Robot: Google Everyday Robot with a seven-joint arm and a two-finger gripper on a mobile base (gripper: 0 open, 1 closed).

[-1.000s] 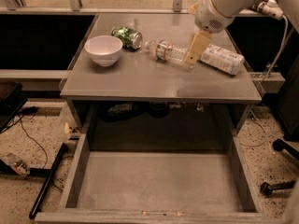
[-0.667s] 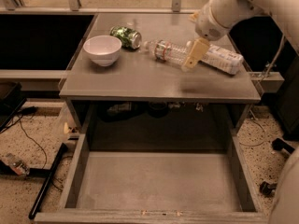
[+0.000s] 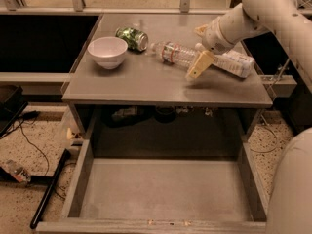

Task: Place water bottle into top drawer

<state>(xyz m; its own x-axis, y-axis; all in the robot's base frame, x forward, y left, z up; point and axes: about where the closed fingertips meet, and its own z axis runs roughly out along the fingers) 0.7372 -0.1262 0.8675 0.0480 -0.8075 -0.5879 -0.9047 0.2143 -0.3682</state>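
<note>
- A grey table [image 3: 146, 84] seen from the near side and above, with the top drawer [image 3: 165, 191] pulled out towards the viewer beneath it. It is wide, shallow and grey, and nothing lies in it.
- The water bottle [image 3: 173, 54] lies on its side near the middle of the tabletop, cap to the left, with its red-and-blue band around the middle.
- A white robot arm [image 3: 253, 13] reaches in from the far right. Its gripper [image 3: 199, 65] hangs low over the table at the bottle's right-hand base end. It is open, and holds nothing.
- A white bowl [image 3: 107, 51] sits to the left, and a green can [image 3: 132, 38] lies just beyond it. A white-labelled bottle [image 3: 234, 63] lies at the right, partly behind the gripper.
- The bottle looks like thin, ribbed clear plastic. It is probably light, easy to dent, and likely to roll when nudged.
- The ribbed body beside the label looks the best place to grip, squeezed across its width and only gently.
</note>
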